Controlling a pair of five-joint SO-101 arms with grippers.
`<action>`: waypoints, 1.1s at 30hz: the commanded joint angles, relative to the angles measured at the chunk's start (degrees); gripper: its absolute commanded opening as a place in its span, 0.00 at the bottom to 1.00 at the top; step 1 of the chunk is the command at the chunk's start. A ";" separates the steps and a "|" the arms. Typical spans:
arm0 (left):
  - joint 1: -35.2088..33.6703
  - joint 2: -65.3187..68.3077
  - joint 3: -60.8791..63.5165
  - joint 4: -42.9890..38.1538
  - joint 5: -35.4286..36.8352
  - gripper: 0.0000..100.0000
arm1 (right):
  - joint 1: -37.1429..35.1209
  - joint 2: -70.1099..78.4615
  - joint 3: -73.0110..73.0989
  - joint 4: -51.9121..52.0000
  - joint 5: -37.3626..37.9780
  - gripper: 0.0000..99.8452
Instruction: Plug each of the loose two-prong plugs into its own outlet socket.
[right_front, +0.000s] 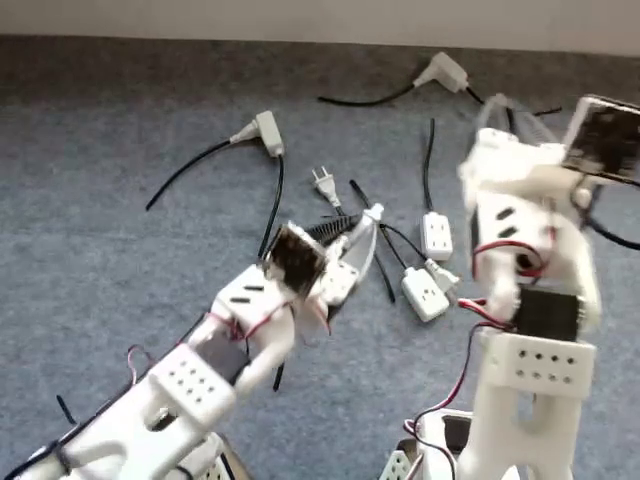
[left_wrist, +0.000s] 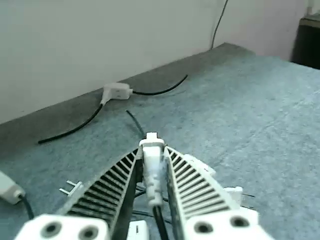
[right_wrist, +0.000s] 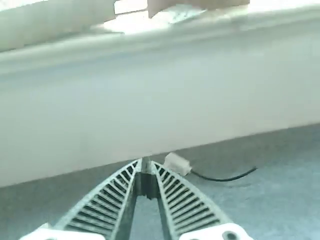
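My left gripper hovers over the middle of the carpet, shut on a white two-prong plug whose black cord trails back under the arm. Two white outlet sockets lie just to its right on short black cords. In the left wrist view they peek out behind a finger. A loose two-prong plug lies on the carpet beyond the gripper. My right gripper is raised, aimed at the back wall, shut with nothing in it.
Two more white cable ends lie farther off: one at the back left and one near the wall. Black cords cross the grey carpet. The raised right arm stands beside the sockets.
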 joint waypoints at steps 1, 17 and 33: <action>-5.49 14.90 -14.29 7.65 0.26 0.01 | 8.57 -1.10 -4.18 5.49 -0.35 0.01; -6.81 43.56 -70.29 68.92 23.38 0.01 | 18.77 -1.71 32.13 14.73 -0.79 0.01; -6.90 51.74 -82.77 79.56 62.07 0.01 | 18.68 -1.71 44.88 12.44 -0.79 0.01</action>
